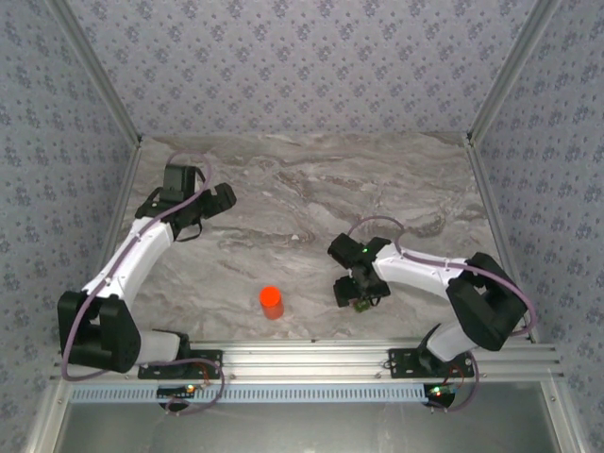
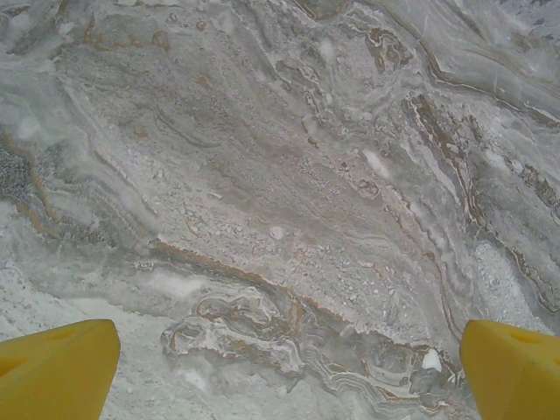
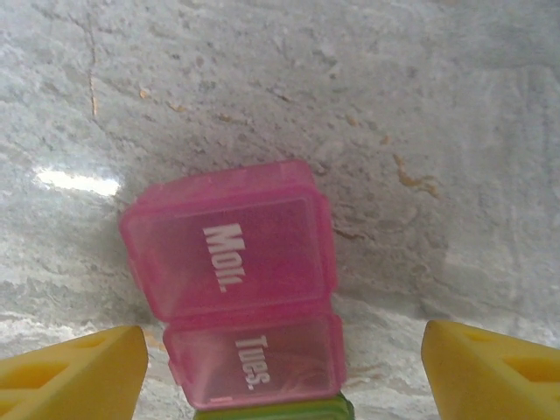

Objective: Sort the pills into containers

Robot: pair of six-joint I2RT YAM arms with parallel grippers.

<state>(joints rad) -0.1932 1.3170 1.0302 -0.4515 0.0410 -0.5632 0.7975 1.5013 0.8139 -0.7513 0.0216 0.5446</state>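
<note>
Basically: weekly pill box (image 3: 241,289) = glossy translucent pink plastic, rounded-corner cells, white "Mon." and "Tues." lettering, olive-green cell (image 3: 271,409) peeking in at 6 o'clock. Sits on veined grey marble table (image 1: 311,189) around 4 o'clock, near front rail (image 1: 311,357). Right gripper (image 3: 282,372) spread wide either side of it, not touching, gripping nothing. Left gripper (image 2: 284,372) wide open too, empty, at 10 o'clock, plenty of bare marble around. Orange-red bottle (image 1: 272,302) upright at 6 o'clock.

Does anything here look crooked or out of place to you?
The pink pill box between the right claw's fingers: its "Mon." lid sits tilted and looks raised, unlike the flatter "Tues." lid beside it, so it may be ajar. The orange bottle stands upright, nothing spilled.
</note>
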